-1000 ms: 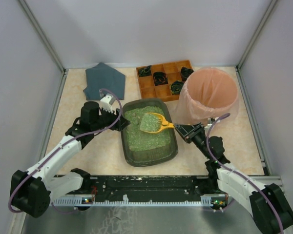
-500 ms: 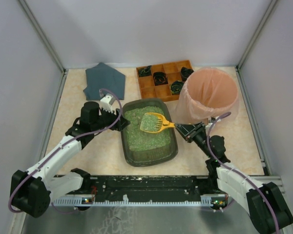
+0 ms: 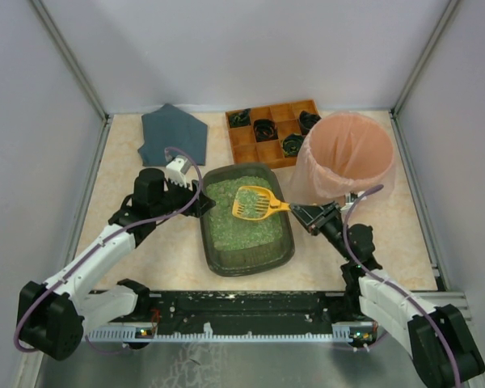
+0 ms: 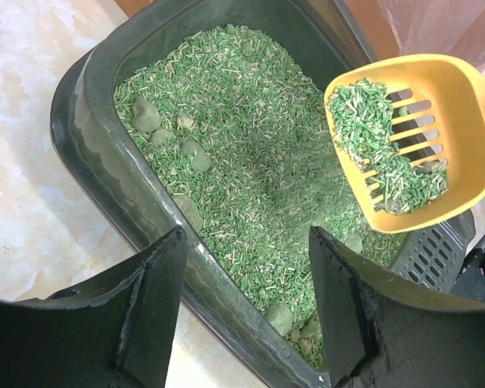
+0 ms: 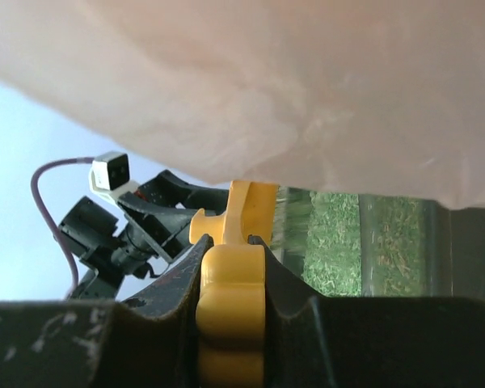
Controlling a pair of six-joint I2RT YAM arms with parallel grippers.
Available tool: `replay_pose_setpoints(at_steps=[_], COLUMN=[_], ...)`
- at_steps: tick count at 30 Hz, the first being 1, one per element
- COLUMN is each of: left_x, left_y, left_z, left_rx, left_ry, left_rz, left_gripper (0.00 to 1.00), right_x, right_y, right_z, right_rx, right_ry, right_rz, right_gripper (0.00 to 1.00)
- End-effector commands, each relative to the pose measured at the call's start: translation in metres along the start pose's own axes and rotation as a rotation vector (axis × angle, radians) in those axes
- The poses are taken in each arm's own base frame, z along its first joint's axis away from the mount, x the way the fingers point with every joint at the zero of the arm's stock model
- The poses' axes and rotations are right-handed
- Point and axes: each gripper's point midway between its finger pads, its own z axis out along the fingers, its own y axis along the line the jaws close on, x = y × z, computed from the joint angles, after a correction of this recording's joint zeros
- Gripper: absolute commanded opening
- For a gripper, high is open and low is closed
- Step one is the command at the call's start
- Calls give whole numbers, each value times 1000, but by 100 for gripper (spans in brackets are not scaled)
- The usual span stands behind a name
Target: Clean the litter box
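Observation:
The litter box is a dark tray of green litter with several clumps, mid-table; its rim also shows in the left wrist view. My left gripper is open, its jaws on either side of the box's left wall, one finger outside and one over the litter. My right gripper is shut on the handle of a yellow slotted scoop, seen close in the right wrist view. The scoop hangs above the right part of the box with green litter in it.
A round pink bag-lined bin stands right behind the right gripper and fills the top of the right wrist view. An orange-brown wooden compartment tray with dark items and a dark grey mat lie at the back.
The right arm's wrist has hardly moved. The scoop stays over the box in nearly the same place. The left arm has not moved.

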Motion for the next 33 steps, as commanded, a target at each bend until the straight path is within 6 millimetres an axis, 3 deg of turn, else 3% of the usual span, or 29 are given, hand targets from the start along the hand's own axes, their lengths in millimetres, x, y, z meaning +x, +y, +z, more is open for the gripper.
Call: replay_pose_setpoints(at_steps=[1, 2, 5, 9, 13, 16, 19, 22, 24, 29, 33], left_x=[-3, -3, -5, -2, -4, -2, -4, -3, -1, 6, 12], left_y=[-1, -1, -1, 0, 0, 1, 0, 0, 1, 18, 20], left_z=[0, 1, 1, 2, 3, 4, 4, 4, 5, 9, 13], left_rx=[2, 7, 5, 5, 3, 5, 9, 4, 3, -82, -89], left_ry=[-11, -15, -17, -8, -2, 0, -2, 1, 4, 52, 95], left_rz=[-2, -2, 3, -4, 1, -3, 3, -2, -5, -36, -47], left_gripper=[67, 67, 67, 67, 67, 67, 67, 67, 67, 65, 62], right_x=[6, 7, -12, 9, -17, 3, -11, -3, 2, -8, 1], right_y=[37, 38, 15, 39, 22, 36, 18, 29, 30, 18, 13], right_z=[7, 6, -1, 10, 4, 11, 6, 12, 21, 26, 37], right_rx=[-121, -131, -64, -104, -42, -80, -26, -31, 49, 245, 338], right_ry=[41, 54, -49, 72, -51, 63, -10, 37, 74, 3, 30], right_rz=[-67, -75, -8, -133, -88, -165, -107, -164, -224, -263, -313], right_gripper=[0, 0, 0, 0, 0, 0, 0, 0, 0, 0, 0])
